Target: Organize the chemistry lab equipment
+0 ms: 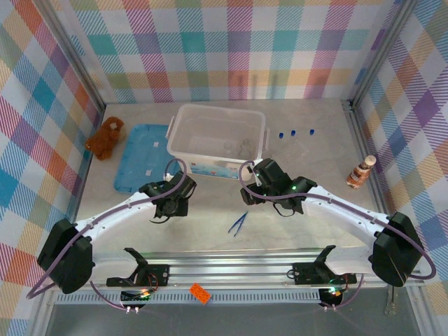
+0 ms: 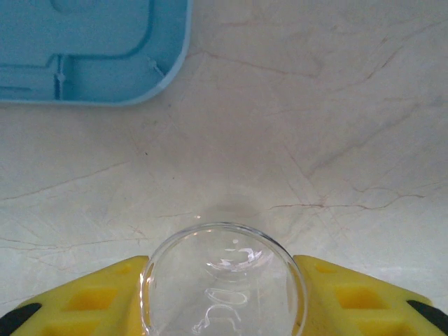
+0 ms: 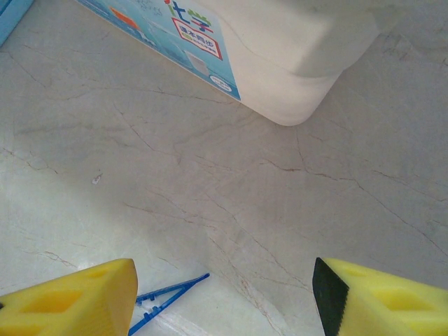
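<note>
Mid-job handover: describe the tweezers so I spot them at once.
Find the white bin mid-table. On the tabletop in front of it, toward the near edge, lie the tweezers. They are slim, blue and V-shaped, unlike the broad blue lid left of the bin.
</note>
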Controlling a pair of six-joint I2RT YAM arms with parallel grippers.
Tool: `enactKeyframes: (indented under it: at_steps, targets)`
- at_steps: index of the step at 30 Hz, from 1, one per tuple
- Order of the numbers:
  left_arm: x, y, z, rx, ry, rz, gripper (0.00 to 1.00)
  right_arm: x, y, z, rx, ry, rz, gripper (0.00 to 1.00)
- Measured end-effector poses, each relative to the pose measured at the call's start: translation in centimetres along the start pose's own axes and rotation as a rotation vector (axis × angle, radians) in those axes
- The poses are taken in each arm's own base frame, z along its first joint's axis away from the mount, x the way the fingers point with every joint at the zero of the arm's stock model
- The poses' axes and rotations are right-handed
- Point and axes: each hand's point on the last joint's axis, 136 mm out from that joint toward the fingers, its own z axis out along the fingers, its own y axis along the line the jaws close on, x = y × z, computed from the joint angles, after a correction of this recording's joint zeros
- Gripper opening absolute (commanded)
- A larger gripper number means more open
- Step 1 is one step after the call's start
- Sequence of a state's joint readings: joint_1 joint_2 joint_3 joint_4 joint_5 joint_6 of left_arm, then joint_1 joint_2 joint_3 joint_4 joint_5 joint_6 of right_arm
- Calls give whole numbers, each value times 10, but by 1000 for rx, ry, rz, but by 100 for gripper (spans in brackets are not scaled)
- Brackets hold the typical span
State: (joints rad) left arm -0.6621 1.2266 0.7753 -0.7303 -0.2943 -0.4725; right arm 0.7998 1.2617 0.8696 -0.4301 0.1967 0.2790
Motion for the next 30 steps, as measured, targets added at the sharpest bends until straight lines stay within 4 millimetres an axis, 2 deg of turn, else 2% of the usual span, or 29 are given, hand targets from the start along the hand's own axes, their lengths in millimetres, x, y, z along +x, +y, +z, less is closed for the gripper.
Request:
enactKeyframes:
  at_steps: [6,13,17,20,24,30]
  targets:
    - [-39,-4,-46,32,-97,-6,37,-3,1,0,-4,-12,1,69]
    - [-94,-8,-113,68,-238,-9,36,-5,2,0,-6,-19,2,69]
    - [-123,-14,-138,82,-303,-7,37,-5,2,0,-8,-21,2,69]
    - [-145,-21,-146,87,-330,2,37,-5,2,0,-8,-21,2,69]
    - [-180,-36,-145,84,-349,15,37,-5,3,0,-14,-19,2,69]
    - [-224,-57,-118,95,-342,17,37,-4,4,0,-21,-15,2,68]
